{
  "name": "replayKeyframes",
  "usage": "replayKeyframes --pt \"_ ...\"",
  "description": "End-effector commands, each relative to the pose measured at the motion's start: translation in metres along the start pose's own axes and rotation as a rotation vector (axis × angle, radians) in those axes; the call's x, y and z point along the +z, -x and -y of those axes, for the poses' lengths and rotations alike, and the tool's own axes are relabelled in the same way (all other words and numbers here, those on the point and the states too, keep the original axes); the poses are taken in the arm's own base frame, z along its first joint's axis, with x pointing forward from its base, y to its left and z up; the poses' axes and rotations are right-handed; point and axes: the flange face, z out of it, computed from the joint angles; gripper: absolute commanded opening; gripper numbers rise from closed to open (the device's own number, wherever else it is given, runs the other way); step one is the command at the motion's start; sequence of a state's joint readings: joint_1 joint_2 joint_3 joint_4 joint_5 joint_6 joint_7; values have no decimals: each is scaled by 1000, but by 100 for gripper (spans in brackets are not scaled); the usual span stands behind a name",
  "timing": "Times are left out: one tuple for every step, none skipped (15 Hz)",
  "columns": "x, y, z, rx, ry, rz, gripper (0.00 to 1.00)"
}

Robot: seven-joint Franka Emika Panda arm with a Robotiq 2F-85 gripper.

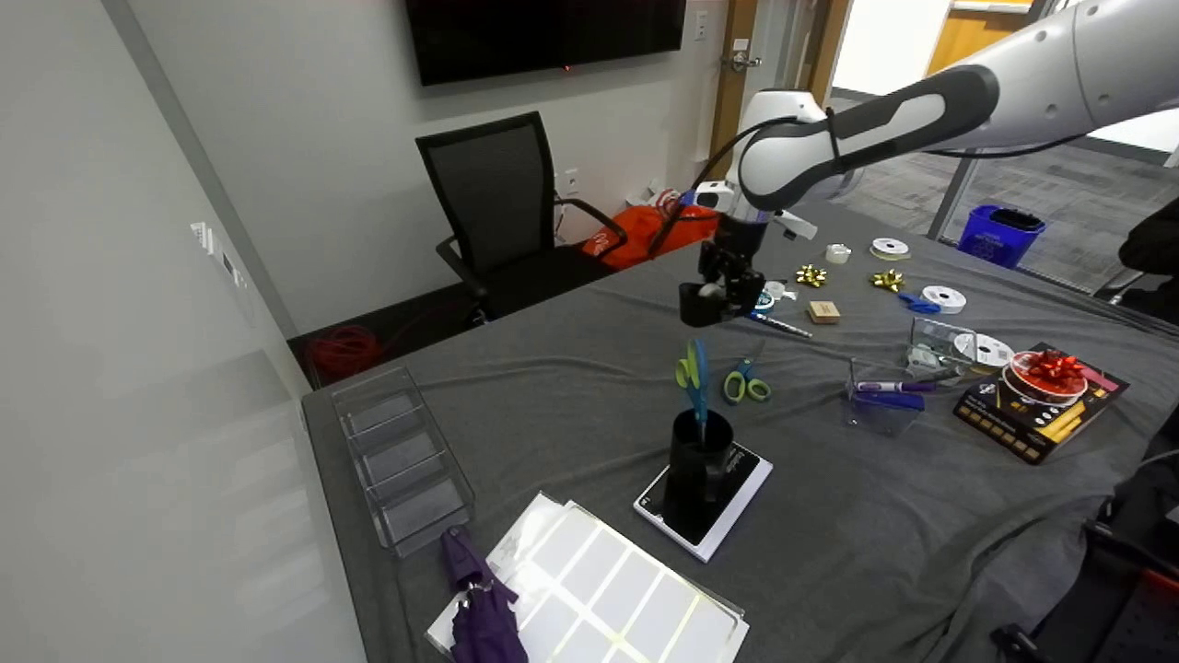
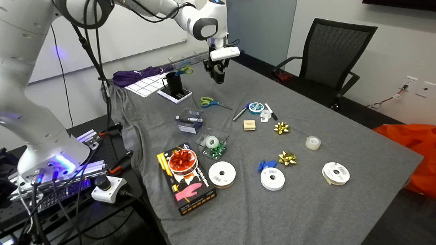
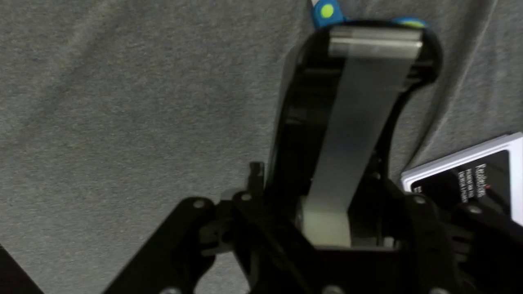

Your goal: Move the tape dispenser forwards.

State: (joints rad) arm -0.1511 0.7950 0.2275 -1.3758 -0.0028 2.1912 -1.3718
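Note:
The black tape dispenser (image 3: 355, 122) fills the middle of the wrist view, with a tape strip running up to a metal cutter at its far end. My gripper (image 3: 325, 188) has its fingers on both sides of the dispenser's body and is shut on it. In both exterior views the gripper (image 1: 734, 276) (image 2: 217, 64) points down with the dispenser (image 1: 702, 306) (image 2: 218, 77) hanging from it, seemingly above the grey cloth. The right fingertip is hard to make out against the black body.
Green-handled scissors (image 1: 746, 382) lie near the dispenser. A black pen holder (image 1: 700, 447) with upright scissors stands on a black and white box (image 2: 175, 97). A clear divided tray (image 1: 402, 460), pens, a wooden block (image 2: 249, 125), ribbon rolls and clear bins (image 2: 189, 120) are on the table.

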Motion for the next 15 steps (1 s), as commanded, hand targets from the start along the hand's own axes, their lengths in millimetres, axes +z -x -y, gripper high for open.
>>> replayKeyframes --pt "-24 22 44 -129 -46 1 36" --pt "-26 27 54 -170 -55 -3 36" --pt "-28 33 64 -218 -65 -9 36" --pt "-31 40 74 -267 -74 -15 36" --pt "-33 47 85 -322 -80 -23 36" --pt "-34 54 97 -380 -93 -30 36" --pt "-36 62 109 -432 -104 -40 36" --pt "-35 69 122 -487 -116 -49 36" --pt "-33 76 136 -547 -129 -55 36" --pt "-31 83 148 -604 -141 -62 36" --pt "-29 88 159 -659 -154 -66 36" --pt "-27 93 169 -712 -163 -73 36" --pt "-25 99 179 -767 -173 -81 36" --pt "-22 103 188 -822 -181 -91 36" --pt "-19 107 197 -877 -184 -101 36"
